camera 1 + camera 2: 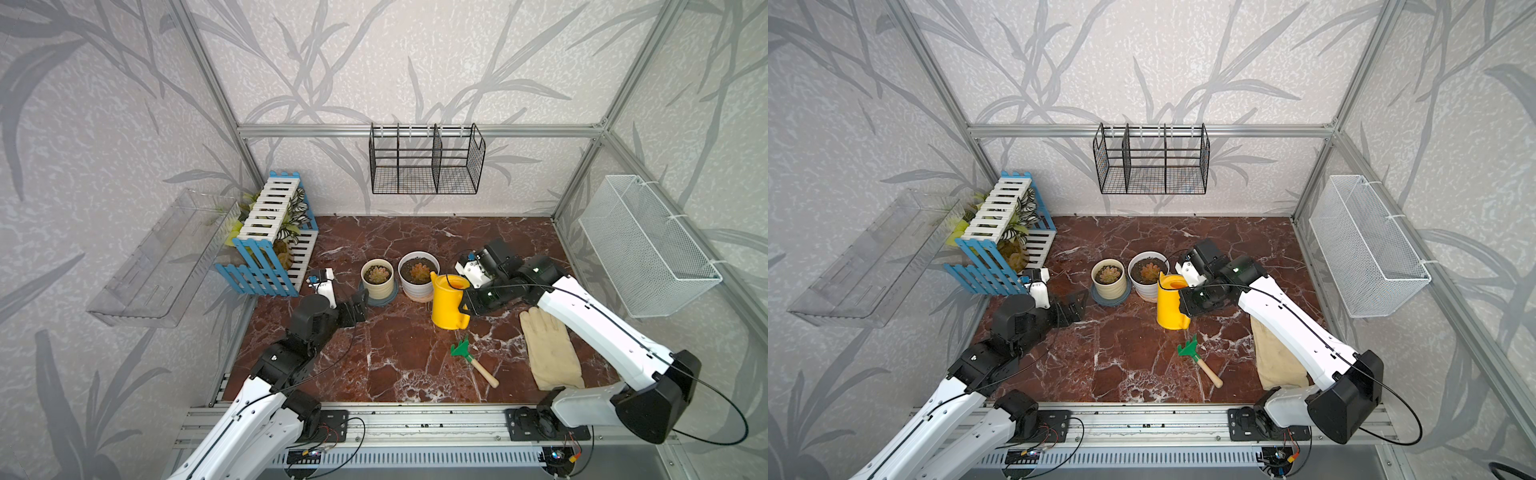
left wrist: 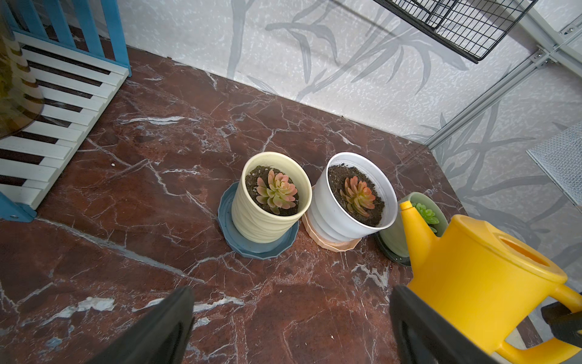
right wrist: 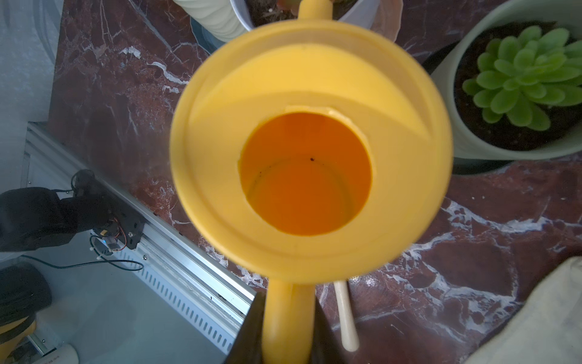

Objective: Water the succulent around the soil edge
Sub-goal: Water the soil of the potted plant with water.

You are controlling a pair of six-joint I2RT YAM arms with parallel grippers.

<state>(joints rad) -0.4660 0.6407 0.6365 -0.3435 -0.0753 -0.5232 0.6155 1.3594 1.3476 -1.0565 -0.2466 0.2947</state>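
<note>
The succulent (image 3: 529, 75), a bright green rosette in a pale sage pot (image 2: 393, 239), stands right of the white pot; my right wrist hides it in both top views. Its soil edge (image 3: 469, 110) is a dark ring inside the rim. My right gripper (image 3: 288, 331) is shut on the handle of an upright yellow watering can (image 1: 446, 303), which sits just in front of the succulent. The can's spout (image 2: 407, 211) points toward the white pot. My left gripper (image 2: 291, 315) hangs open over bare marble, near the cream pot, with nothing between its fingers.
A cream pot (image 1: 377, 278) on a grey-blue saucer and a white pot (image 1: 417, 272) stand side by side. A green hand rake (image 1: 473, 359) and a beige glove (image 1: 548, 349) lie toward the front right. A blue-white slatted crate (image 1: 270, 241) fills the back left corner.
</note>
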